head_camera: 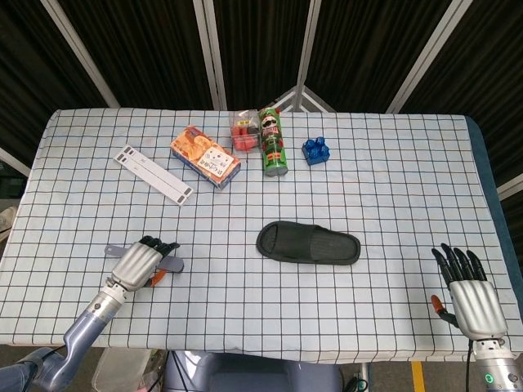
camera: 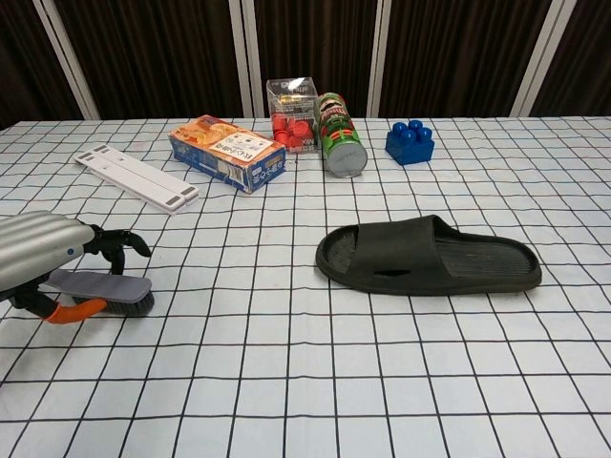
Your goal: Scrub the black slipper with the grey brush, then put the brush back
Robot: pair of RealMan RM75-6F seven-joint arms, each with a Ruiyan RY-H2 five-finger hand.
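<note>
Chest view placed my left hand (camera: 43, 253) over the grey flat-backed plastic scrubbing brush (camera: 100, 289) at the near left of the white grid-checked tablecloth (camera: 305, 382). My dark fingers (camera: 119, 240) were arched over the brush's back and my orange-tipped thumb (camera: 67, 310) sat along its near edge; I judged this a closing pinch, but I could not tell whether the grasp was firm. The brush's bristles appeared to rest on the cloth, so I judged it not yet lifted.

The black rubber slipper (camera: 427, 256) lay sole-down near the table's middle, well apart from the brush and to its right. Its long axis ran left to right across the table, with the strapped end nearer my left hand. The brush's long axis ran roughly the same way. I judged that the coming move would be a carry to the right, to set the bristles on the strap or footbed.

Head view showed my left hand (head_camera: 139, 263) about as far from the slipper (head_camera: 308, 243) as my right. My right hand (head_camera: 468, 287) stood at the far right edge, fingers spread and upright, holding nothing. It was about as close to the slipper but far from the brush (head_camera: 167, 263).
</note>
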